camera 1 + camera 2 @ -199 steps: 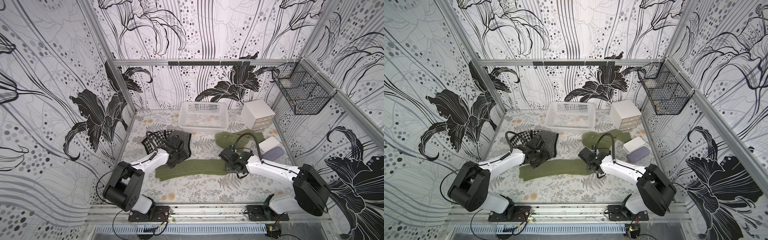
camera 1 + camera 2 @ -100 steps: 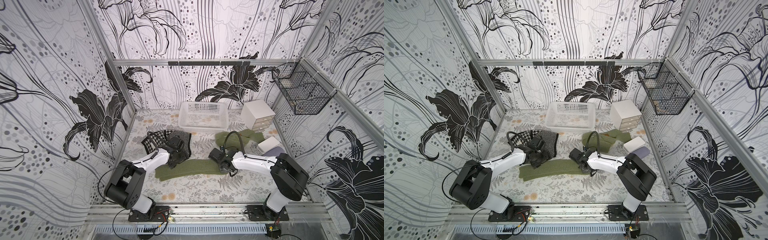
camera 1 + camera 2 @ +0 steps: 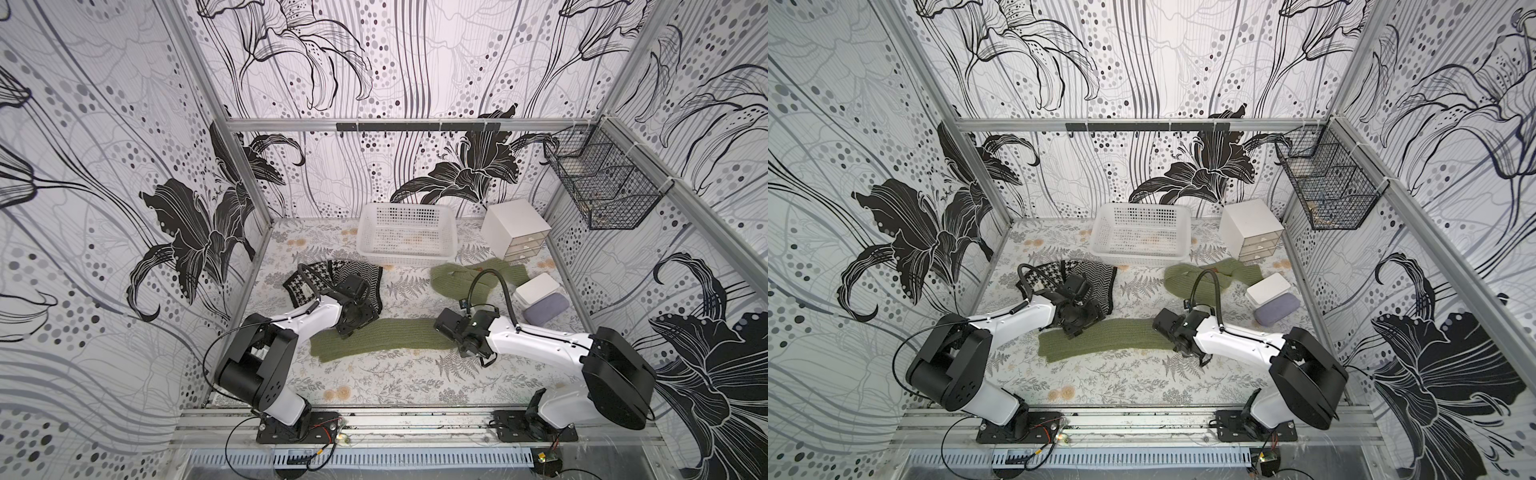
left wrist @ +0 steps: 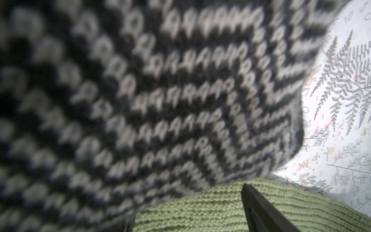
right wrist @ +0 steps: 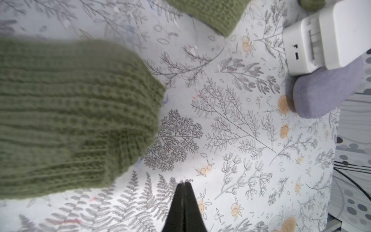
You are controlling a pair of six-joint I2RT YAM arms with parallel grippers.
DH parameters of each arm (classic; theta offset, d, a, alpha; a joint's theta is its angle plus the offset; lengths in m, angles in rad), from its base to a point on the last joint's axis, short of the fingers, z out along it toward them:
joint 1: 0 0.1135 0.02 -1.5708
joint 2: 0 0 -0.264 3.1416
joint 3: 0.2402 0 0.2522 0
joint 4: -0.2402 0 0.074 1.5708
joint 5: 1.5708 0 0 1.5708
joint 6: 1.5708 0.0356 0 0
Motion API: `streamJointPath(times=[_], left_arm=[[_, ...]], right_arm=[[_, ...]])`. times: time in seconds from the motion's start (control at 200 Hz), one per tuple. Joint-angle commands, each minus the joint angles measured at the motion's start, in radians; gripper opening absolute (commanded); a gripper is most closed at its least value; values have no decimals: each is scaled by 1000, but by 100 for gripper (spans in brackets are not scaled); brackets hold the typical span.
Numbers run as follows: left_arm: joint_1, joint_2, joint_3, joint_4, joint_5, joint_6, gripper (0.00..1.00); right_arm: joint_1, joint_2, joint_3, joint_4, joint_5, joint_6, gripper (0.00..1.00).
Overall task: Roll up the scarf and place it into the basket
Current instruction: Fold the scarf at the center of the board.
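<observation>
A long green knitted scarf [image 3: 374, 337] [image 3: 1104, 336] lies flat across the middle of the table in both top views. The white perforated basket [image 3: 405, 252] [image 3: 1138, 258] stands behind it at the back. My left gripper [image 3: 353, 328] [image 4: 186, 221] is open and rests low over the scarf's left part, with green knit [image 4: 190, 206] between its fingers [image 4: 261, 211]. My right gripper [image 3: 444, 329] [image 5: 184, 182] is shut with nothing in it. It sits at the scarf's right end [image 5: 70, 116], its tips over the printed mat beside the knit.
A black-and-white patterned scarf [image 3: 332, 276] [image 4: 160, 90] lies just behind the left gripper. A second green knit [image 3: 473, 277] is bunched at back right. Near it are a white drawer box [image 3: 515, 226], a white case [image 3: 536, 289] and a grey pouch [image 3: 544, 309]. A black wire basket [image 3: 602, 187] hangs on the right wall.
The right gripper has closed. The right arm swung left along the scarf's end, then drew back a little. The left arm has moved down slightly.
</observation>
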Motion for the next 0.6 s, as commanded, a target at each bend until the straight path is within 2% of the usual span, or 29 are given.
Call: streamJointPath(times=[0.0,0.1,0.22,0.481,0.596], left_arm=[[-4,15,19,25,8,15,84],[-4,22,25,24,13,16,84],[-5,15,16,30,12,11,84],[-3,5,2,32,13,14,84],[-2,2,0,30,13,17,84]], right_arm=[[-5,-56,-30,43,-27,-3,4],[-5,-82,-12,130,-80,-68,25],[-3,-23,47,143,-101,-118,32],[0,133,112,164,-141,-144,32],[1,197,136,130,-99,-122,23]])
